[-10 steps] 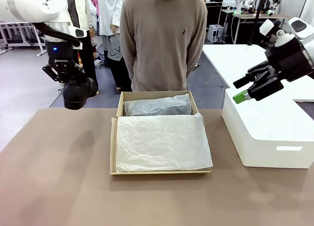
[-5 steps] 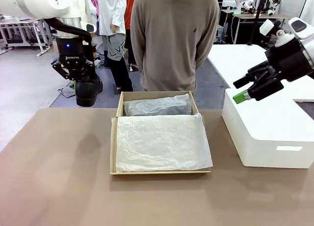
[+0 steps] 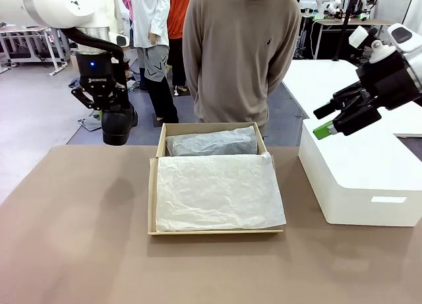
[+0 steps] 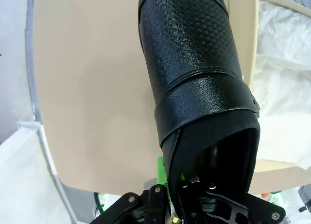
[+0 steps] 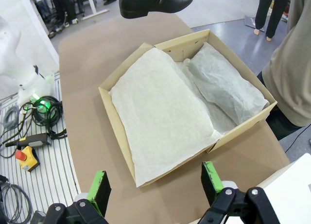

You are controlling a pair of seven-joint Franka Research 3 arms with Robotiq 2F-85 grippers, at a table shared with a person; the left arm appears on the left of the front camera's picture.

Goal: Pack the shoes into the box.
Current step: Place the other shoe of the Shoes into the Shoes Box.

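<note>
One black glossy shoe (image 3: 119, 124) hangs in the air over the table's far left, just left of the box. My left gripper (image 3: 112, 111) is shut on its heel end, toe pointing to the table's far side. In the left wrist view the shoe (image 4: 194, 83) rises from the gripper (image 4: 180, 182), with the box's wall (image 4: 248, 39) beside it. The tan cardboard box (image 3: 153, 198) lies at the table's middle, lined with white tissue paper (image 3: 217, 192). A tissue-wrapped bundle (image 3: 211, 144) lies along its far side. My right gripper (image 3: 326, 121) is open and holds nothing, raised at the right, and looks down on the box (image 5: 177, 41) and the shoe (image 5: 153, 1).
A large white plastic box (image 3: 359, 179) stands on the table's right, under my right gripper. A person in a tan sweater (image 3: 241, 53) stands at the far edge behind the cardboard box. Bare brown tabletop (image 3: 79, 238) lies to the left and front.
My left arm has carried the shoe to the right, closer to the box's far left corner. The person has stepped a little to the right. The right arm has not moved.
</note>
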